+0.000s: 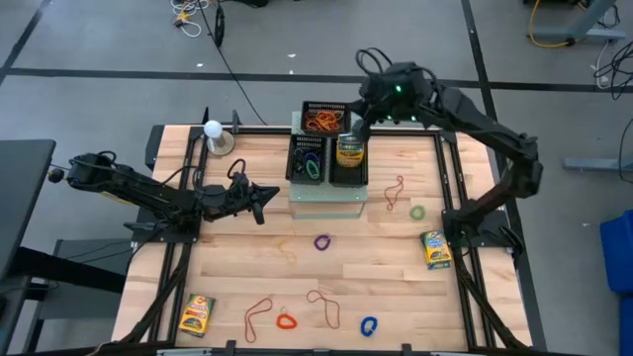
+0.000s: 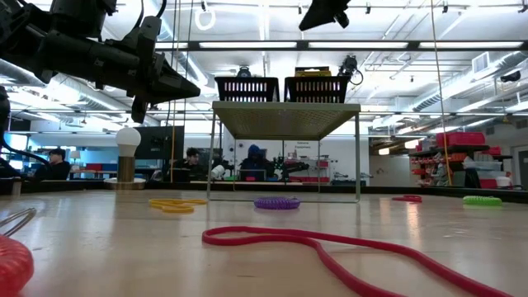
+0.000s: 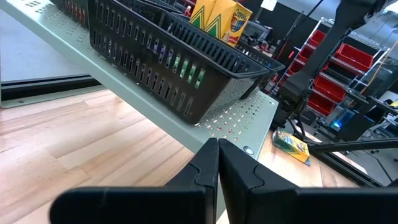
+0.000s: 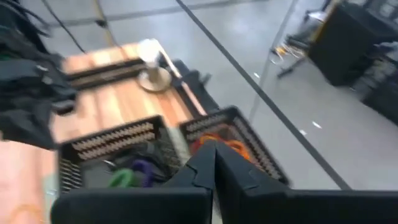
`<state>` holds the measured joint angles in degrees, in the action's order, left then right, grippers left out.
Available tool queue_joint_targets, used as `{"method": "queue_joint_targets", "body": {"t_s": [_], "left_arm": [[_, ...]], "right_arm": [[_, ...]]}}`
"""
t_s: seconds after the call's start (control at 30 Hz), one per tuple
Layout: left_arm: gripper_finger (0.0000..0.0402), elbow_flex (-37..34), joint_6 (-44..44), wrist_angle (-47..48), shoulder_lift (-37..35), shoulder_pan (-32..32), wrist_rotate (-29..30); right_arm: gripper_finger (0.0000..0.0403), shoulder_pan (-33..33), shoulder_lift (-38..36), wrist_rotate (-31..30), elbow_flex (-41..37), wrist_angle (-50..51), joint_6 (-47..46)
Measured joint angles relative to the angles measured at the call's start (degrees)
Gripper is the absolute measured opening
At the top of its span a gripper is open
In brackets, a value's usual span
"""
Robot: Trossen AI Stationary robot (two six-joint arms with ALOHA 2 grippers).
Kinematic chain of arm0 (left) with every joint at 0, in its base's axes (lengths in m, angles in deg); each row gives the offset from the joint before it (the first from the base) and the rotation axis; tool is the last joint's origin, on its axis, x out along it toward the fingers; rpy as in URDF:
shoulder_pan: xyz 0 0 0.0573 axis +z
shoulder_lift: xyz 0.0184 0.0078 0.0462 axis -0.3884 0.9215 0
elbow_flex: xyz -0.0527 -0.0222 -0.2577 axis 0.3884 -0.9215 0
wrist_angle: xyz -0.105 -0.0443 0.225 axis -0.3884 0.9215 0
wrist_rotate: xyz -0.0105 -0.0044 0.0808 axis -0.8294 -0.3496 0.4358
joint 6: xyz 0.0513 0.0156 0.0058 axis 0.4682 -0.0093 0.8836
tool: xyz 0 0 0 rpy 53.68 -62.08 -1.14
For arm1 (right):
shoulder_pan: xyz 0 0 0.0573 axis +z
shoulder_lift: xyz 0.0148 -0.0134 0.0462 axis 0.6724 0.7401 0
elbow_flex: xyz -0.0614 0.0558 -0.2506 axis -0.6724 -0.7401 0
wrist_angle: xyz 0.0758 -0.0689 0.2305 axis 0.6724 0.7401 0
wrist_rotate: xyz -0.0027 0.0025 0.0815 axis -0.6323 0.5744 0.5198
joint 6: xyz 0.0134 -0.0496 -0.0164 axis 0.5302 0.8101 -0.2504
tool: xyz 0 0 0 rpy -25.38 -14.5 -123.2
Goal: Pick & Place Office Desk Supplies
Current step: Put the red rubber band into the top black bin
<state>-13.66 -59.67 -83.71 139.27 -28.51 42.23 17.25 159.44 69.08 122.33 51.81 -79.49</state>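
Observation:
My right gripper hangs shut above the black mesh trays, over a yellow-green crayon box that stands in the right-hand tray; in the low view my right gripper is clear of that box. My left gripper is shut and hovers left of the pale-green perforated box. Two more crayon boxes lie flat on the table, right and near-left. Orange rubber bands fill the far tray; others lie loose. Purple, green, red and blue loops lie on the wood.
The trays sit on top of the perforated box, which stands raised on thin legs. A tray holds green and purple loops. A white ball on a stand is at the far left. Arm frames run along both table sides.

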Motion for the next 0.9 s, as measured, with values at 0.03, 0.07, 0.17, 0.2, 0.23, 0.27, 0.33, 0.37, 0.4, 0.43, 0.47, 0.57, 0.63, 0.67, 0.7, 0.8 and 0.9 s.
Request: {"method": "queue_joint_targets", "body": {"t_s": [0.03,0.07,0.17,0.2,0.23,0.27,0.33,0.37,0.4,0.43,0.47,0.57,0.63,0.67,0.7,0.8,0.9], "left_arm": [[0.0016,0.0,0.0,0.0,0.0,0.0,0.0],[0.0016,0.0,0.0,0.0,0.0,0.0,0.0],[0.0016,0.0,0.0,0.0,0.0,0.0,0.0],[0.0016,0.0,0.0,0.0,0.0,0.0,0.0],[0.0016,0.0,0.0,0.0,0.0,0.0,0.0],[0.0016,0.0,0.0,0.0,0.0,0.0,0.0],[0.0016,0.0,0.0,0.0,0.0,0.0,0.0],[0.0016,0.0,0.0,0.0,0.0,0.0,0.0],[0.0016,0.0,0.0,0.0,0.0,0.0,0.0],[0.0016,0.0,0.0,0.0,0.0,0.0,0.0],[0.0016,0.0,0.0,0.0,0.0,0.0,0.0],[0.0016,0.0,0.0,0.0,0.0,0.0,0.0],[0.0016,0.0,0.0,0.0,0.0,0.0,0.0],[0.0016,0.0,0.0,0.0,0.0,0.0,0.0],[0.0016,0.0,0.0,0.0,0.0,0.0,0.0],[0.0016,0.0,0.0,0.0,0.0,0.0,0.0],[0.0016,0.0,0.0,0.0,0.0,0.0,0.0]], "right_arm": [[0.0013,0.3,-1.2,0.7,-2.5,-2.2,-0.4],[0.0015,0.7,-2.6,1.0,-5.1,-4.2,-1.0],[0.0013,2.1,-7.0,1.0,-13.2,-10.9,-2.9],[0.0009,2.9,-8.6,0.9,-15.6,-12.7,-3.5],[0.0006,3.7,-10.3,0.9,-17.7,-14.3,-3.9],[0.0005,4.4,-11.8,0.9,-19.7,-15.6,-4.4],[0.0006,6.2,-15.1,-0.6,-22.9,-17.2,-5.0],[0.0007,7.2,-16.5,-2.9,-24.0,-17.4,-5.4],[0.0009,8.1,-18.0,-5.2,-25.0,-17.4,-5.6],[0.001,9.1,-19.4,-7.4,-25.9,-16.9,-5.6],[0.001,10.2,-20.8,-9.4,-26.4,-16.0,-5.5],[0.001,13.2,-24.6,-10.5,-26.5,-10.8,-7.7],[0.0011,15.1,-26.5,-10.2,-26.5,-6.1,-10.4],[0.0011,16.0,-27.1,-10.3,-26.5,-3.9,-11.4],[0.0011,16.8,-27.6,-10.6,-26.5,-2.1,-11.8],[0.0011,19.7,-28.0,-12.6,-26.6,0.7,-12.2],[0.0011,23.1,-28.3,-12.8,-26.9,0.4,-12.2]]}}
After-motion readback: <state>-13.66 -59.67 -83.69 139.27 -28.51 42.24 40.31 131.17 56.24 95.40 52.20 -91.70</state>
